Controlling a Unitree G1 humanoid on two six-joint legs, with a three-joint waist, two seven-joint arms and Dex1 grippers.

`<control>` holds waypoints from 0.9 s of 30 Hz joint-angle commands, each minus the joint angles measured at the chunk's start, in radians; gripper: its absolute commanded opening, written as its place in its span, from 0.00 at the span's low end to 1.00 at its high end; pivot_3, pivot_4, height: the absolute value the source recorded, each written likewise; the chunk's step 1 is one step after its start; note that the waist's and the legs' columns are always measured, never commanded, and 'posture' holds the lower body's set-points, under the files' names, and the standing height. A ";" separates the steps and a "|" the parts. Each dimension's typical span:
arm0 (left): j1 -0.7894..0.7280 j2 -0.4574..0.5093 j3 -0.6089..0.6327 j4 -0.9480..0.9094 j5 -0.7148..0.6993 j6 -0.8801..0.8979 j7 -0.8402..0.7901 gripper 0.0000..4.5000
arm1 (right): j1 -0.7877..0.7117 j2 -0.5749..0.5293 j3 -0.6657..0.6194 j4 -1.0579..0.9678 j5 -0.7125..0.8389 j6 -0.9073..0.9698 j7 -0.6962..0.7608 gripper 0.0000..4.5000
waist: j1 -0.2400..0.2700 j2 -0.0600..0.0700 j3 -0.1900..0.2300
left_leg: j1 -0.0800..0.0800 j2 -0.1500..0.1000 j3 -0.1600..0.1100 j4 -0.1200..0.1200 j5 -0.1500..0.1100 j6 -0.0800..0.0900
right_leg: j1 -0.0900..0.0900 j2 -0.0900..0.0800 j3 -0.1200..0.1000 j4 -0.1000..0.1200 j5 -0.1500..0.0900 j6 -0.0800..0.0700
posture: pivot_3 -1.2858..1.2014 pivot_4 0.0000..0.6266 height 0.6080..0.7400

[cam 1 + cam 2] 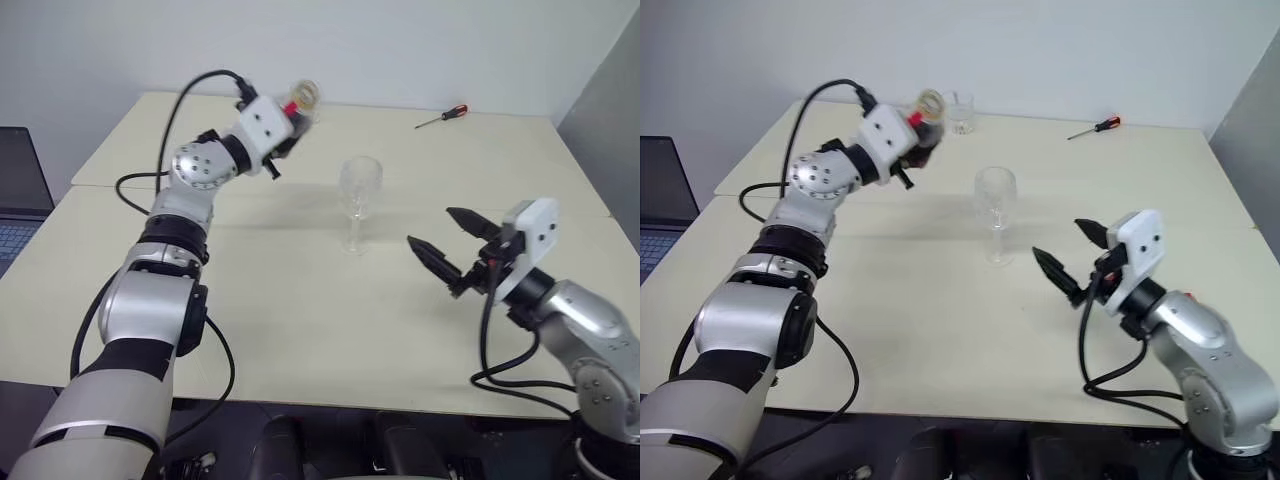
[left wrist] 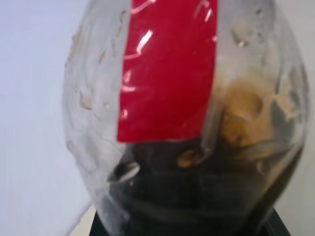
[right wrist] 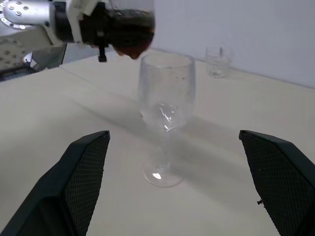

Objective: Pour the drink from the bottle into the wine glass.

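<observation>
Above the pale bench (image 1: 300,340), my left end effector (image 1: 292,118) is gripping the small squat clear plastic bottle (image 1: 302,99) of dark brown drink (image 3: 129,34), held aloft behind the clear stemmed wine glass (image 1: 358,200). Bottle is roughly upright, long axis near vertical. Glass is standing upright, empty; pouring not begun. My right end effector (image 1: 445,243) is hovering wide open beside it.

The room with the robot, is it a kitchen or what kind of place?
Probably an office or lab, not a kitchen: plain pale tables pushed together against a bare wall, a screwdriver lying at the far edge, and a laptop on the robot's left.
</observation>
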 commanded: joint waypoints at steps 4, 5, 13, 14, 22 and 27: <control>-0.061 0.017 -0.079 0.031 0.132 -0.104 0.139 0.22 | 0.000 0.091 0.082 -0.047 -0.047 -0.096 -0.078 1.00 | 0.001 0.000 0.000 | 0.001 0.000 0.000 0.000 0.000 0.000 | 0.000 0.001 0.001 0.001 0.000 0.000 | 0.52 0.24 1.00; -0.065 0.014 -0.092 0.035 0.149 -0.114 0.160 0.22 | 0.007 0.094 0.092 -0.052 -0.054 -0.104 -0.080 1.00 | 0.002 0.000 0.000 | 0.001 0.000 0.000 0.000 0.000 0.000 | 0.000 0.001 0.001 0.001 0.000 0.000 | 0.52 0.24 1.00; -0.091 -0.001 -0.138 0.058 0.217 -0.147 0.247 0.22 | 0.079 0.069 0.118 -0.066 -0.064 -0.131 -0.065 1.00 | 0.006 0.000 0.000 | 0.000 0.000 0.002 0.001 0.000 0.000 | 0.001 -0.001 0.000 -0.002 0.000 -0.001 | 0.52 0.24 1.00; -0.095 0.001 -0.148 0.060 0.232 -0.153 0.257 0.22 | 0.085 0.064 0.120 -0.065 -0.062 -0.131 -0.062 1.00 | 0.006 0.000 0.000 | 0.000 0.000 0.002 0.001 0.000 0.000 | 0.001 -0.001 0.000 -0.002 0.000 -0.001 | 0.52 0.24 1.00; -0.123 0.014 -0.219 0.069 0.328 -0.168 0.331 0.22 | 0.083 0.062 0.132 -0.050 -0.060 -0.144 -0.058 1.00 | 0.005 0.000 0.000 | 0.000 0.000 0.001 0.001 0.000 0.000 | 0.001 -0.001 0.000 0.000 0.000 -0.001 | 0.52 0.24 1.00; -0.138 0.019 -0.244 0.074 0.363 -0.177 0.362 0.22 | 0.079 0.054 0.139 -0.050 -0.061 -0.137 -0.057 1.00 | 0.005 0.000 0.000 | 0.000 0.000 0.001 0.001 0.000 0.000 | 0.001 -0.001 0.000 0.000 0.000 -0.001 | 0.52 0.24 1.00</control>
